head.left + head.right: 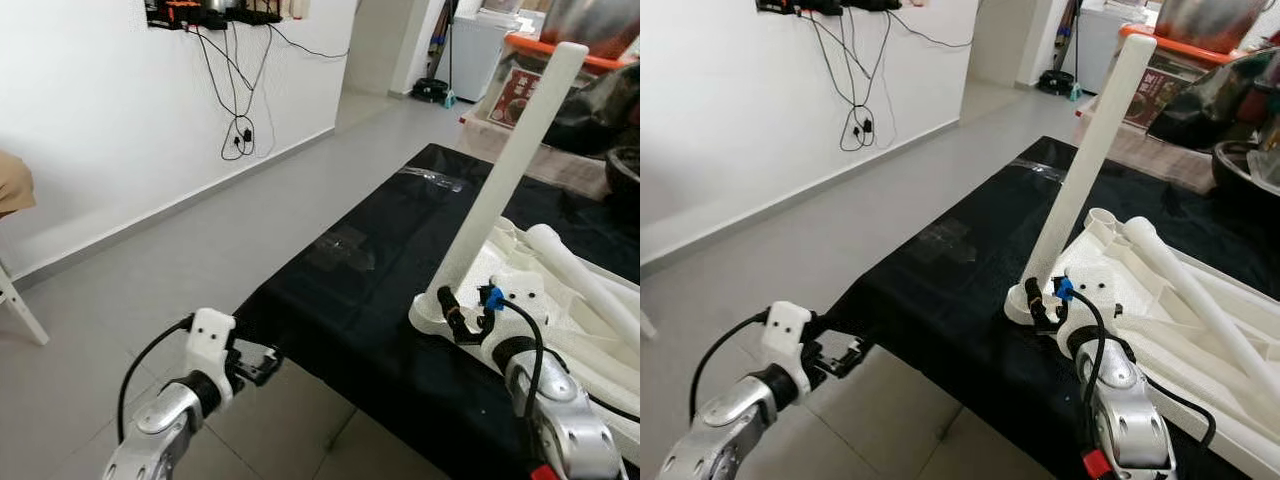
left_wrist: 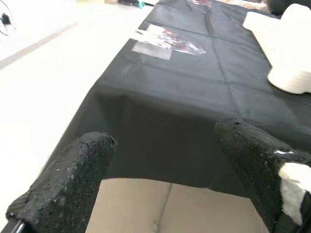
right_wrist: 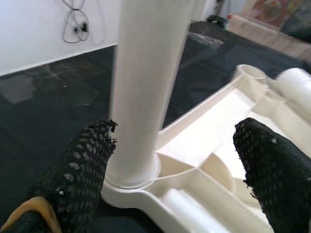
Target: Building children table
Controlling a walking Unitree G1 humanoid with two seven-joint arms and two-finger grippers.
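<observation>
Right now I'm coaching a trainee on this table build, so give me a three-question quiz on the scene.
1. True or false: a white leg already stands upright in a corner socket of the overturned tabletop.
2. Which hand is at that leg's base? A) left hand B) right hand
3. Fill in: the tabletop lies on a ____ cloth.

Key:
1. True; more legs lie loose on the tabletop.
2. B. The right hand is open with the leg just beyond its fingertips, not clamped; the left hand is open off the cloth's near edge.
3. black
</observation>
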